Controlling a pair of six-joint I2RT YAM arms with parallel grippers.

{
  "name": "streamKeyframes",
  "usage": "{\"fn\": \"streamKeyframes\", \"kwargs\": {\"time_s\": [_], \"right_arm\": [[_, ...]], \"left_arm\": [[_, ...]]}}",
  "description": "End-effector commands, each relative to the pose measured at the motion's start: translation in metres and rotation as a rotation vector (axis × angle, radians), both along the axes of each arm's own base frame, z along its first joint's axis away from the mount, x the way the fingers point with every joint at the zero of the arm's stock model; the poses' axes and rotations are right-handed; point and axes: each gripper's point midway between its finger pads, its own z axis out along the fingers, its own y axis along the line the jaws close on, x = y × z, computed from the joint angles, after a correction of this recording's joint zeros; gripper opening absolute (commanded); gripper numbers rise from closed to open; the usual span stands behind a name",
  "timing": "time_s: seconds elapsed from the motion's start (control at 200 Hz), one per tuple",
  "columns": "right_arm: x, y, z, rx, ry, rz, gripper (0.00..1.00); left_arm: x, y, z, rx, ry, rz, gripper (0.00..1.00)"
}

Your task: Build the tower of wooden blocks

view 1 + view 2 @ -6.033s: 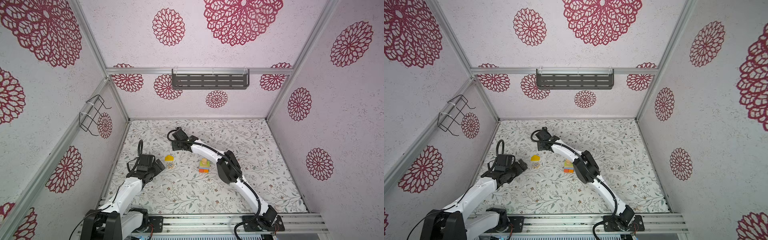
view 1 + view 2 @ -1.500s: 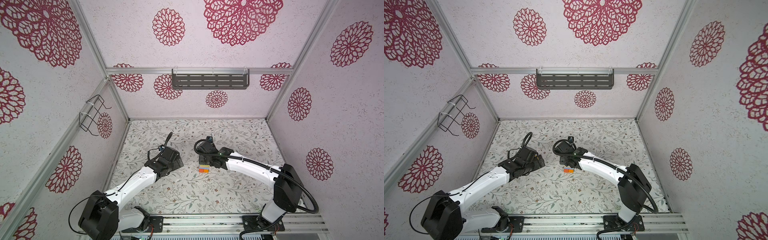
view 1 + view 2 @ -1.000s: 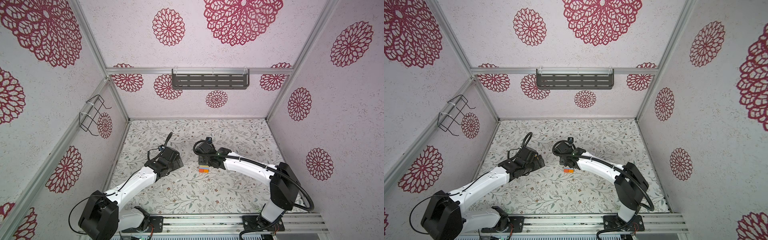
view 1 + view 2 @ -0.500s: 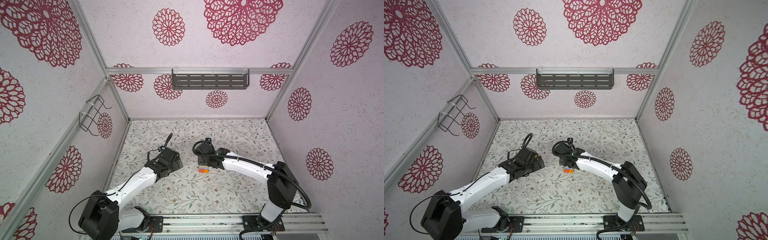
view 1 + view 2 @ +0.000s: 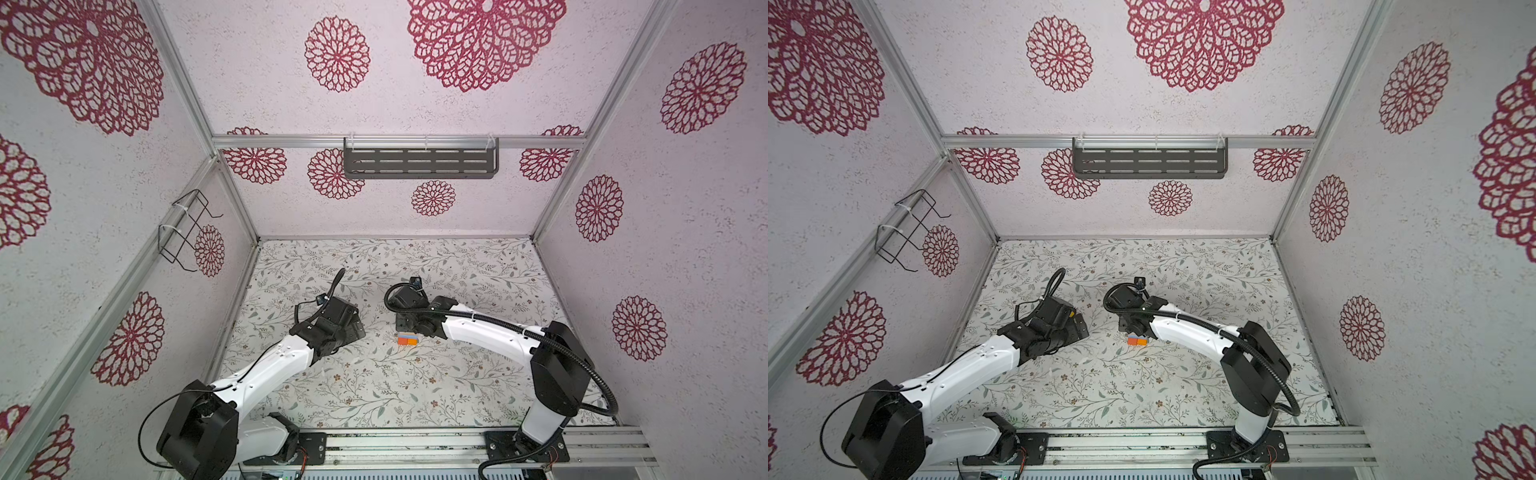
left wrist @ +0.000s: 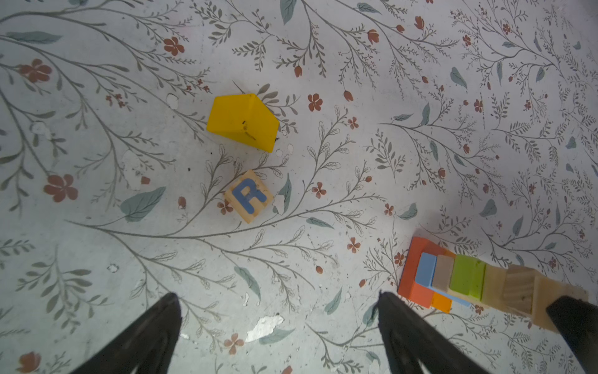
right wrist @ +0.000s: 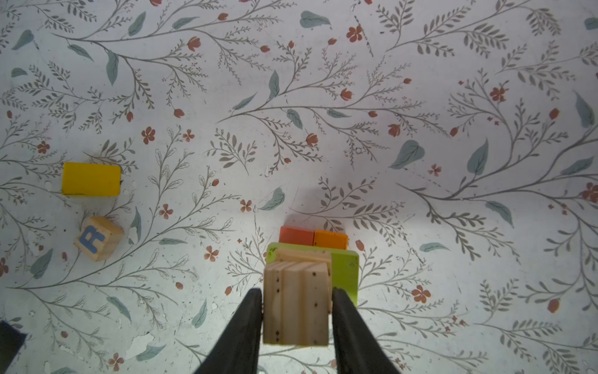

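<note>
The tower [image 5: 407,340] stands near the middle of the tabletop [image 5: 374,395]. The right pincer [image 7: 296,290] is closed on the top natural-wood cube [image 7: 296,311] of the tower. Left of the tower, the left pincer [image 6: 276,294] hangs wide open, holding nothing. Also left of the tower lies the R cube [image 6: 248,196], and the yellow roof piece [image 6: 241,121] lies just beyond that cube, not touching it.

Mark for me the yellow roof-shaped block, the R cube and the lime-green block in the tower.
yellow roof-shaped block [image 6: 241,119]: left wrist view, on its broad yellow face.
R cube [image 6: 249,196]: left wrist view, on the printed letter.
lime-green block [image 7: 345,275]: right wrist view, on its uncovered green part.
</note>
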Motion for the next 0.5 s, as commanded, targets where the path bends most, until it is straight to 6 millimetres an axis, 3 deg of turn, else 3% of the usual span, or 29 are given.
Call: {"fn": "streamKeyframes", "kwargs": {"time_s": [0.0,0.49], "right_arm": [[0.0026,-0.003,0.0064,-0.013,-0.025,-0.01,0.38],[0.0051,-0.0029,0.0062,-0.022,-0.031,-0.012,0.29]], "left_arm": [[0.0022,0.0041,0.0047,-0.001,-0.022,0.02,0.97],[0.0023,0.0049,0.0045,0.001,-0.022,0.022,0.97]]}}
